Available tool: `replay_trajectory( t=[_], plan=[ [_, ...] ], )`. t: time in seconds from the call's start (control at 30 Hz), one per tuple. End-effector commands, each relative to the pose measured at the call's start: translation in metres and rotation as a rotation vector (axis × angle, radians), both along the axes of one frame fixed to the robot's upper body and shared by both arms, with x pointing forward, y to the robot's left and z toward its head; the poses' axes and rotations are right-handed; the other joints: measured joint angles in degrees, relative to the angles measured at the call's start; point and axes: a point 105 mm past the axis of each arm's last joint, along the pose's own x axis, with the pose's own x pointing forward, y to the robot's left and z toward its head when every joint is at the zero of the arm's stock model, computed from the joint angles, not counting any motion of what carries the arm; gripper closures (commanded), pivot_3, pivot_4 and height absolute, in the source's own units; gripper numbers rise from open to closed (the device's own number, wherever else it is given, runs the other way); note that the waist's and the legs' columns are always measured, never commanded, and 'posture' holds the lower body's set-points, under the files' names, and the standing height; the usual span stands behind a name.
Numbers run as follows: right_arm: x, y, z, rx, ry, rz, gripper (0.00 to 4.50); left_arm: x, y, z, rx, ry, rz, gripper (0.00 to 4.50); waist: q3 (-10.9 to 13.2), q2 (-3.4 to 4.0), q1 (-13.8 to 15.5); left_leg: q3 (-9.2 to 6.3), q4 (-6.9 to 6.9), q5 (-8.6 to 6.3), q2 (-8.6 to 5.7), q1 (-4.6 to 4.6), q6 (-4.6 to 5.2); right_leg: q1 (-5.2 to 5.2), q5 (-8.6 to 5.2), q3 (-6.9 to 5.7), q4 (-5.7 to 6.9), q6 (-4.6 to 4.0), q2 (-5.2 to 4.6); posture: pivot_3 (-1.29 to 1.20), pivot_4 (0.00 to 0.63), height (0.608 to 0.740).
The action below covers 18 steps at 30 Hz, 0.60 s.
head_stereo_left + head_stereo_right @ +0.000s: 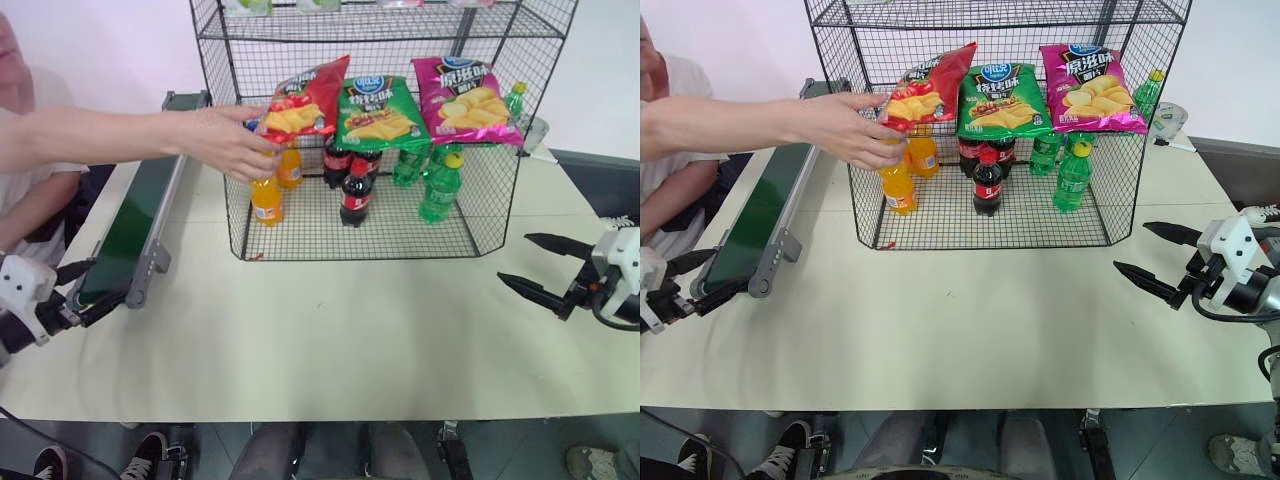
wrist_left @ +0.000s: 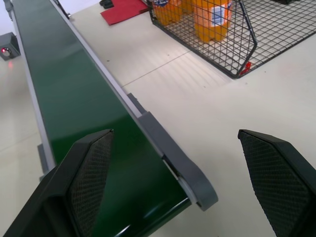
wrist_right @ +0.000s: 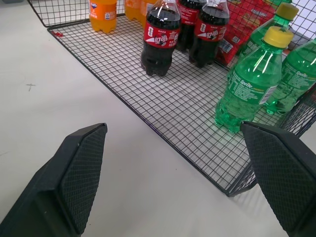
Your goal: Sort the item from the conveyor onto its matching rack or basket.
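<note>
Red chip bag (image 1: pixel 305 98) is in a person's hand (image 1: pixel 232 143) at the rack (image 1: pixel 480 160); both sets of fingers gape wide, empty; reaching now risks striking the hand

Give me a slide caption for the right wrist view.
Open right gripper faces the rack's wire floor, where cola bottles and green soda bottles stand.
</note>
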Motion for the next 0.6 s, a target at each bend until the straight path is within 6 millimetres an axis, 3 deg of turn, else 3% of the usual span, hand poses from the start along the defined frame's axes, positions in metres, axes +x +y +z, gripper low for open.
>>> replay_trajectory(
  t=[0.03, 0.3, 0.5, 0.6],
  plan=[
    [0.002, 0.01, 0.01, -0.007, -0.048, 0.035, 0.0, 0.0, -0.004, 0.009, 0.036, -0.041, -0.016, 0.28, 0.0, 0.0, 0.0, 0.0, 0.0, 0.0, 0.0, 0.0, 0.0, 0.0, 0.0, 0.0, 0.0, 0.0, 0.0, 0.0, 0.15, 0.74],
    [0.005, 0.025, 0.011, 0.016, -0.06, 0.087, 0.0, -0.005, -0.006, 0.011, 0.05, -0.072, 0.002, 0.28, 0.01, 0.02, 0.01, 0.0, -0.01, 0.0, 0.01, 0.0, 0.0, 0.01, 0.0, 0.0, -0.03, 0.0, 0.0, 0.0, 0.15, 0.74],
    [0.002, 0.083, 0.004, 0.138, -0.044, 0.254, 0.0, -0.01, -0.005, 0.014, 0.112, -0.15, 0.078, 0.28, 0.02, 0.03, -0.1, 0.0, -0.06, 0.0, 0.05, 0.0, 0.0, 0.0, 0.0, 0.0, -0.09, 0.0, 0.02, 0.0, 0.15, 0.74],
    [-0.012, 0.124, -0.003, 0.214, -0.004, 0.385, 0.0, -0.013, -0.004, 0.019, 0.263, -0.208, 0.101, 0.28, 0.02, 0.02, 0.0, -0.01, -0.1, 0.0, 0.06, 0.0, 0.0, 0.0, 0.0, 0.0, -0.14, 0.0, 0.04, 0.0, 0.15, 0.74]
  ],
)
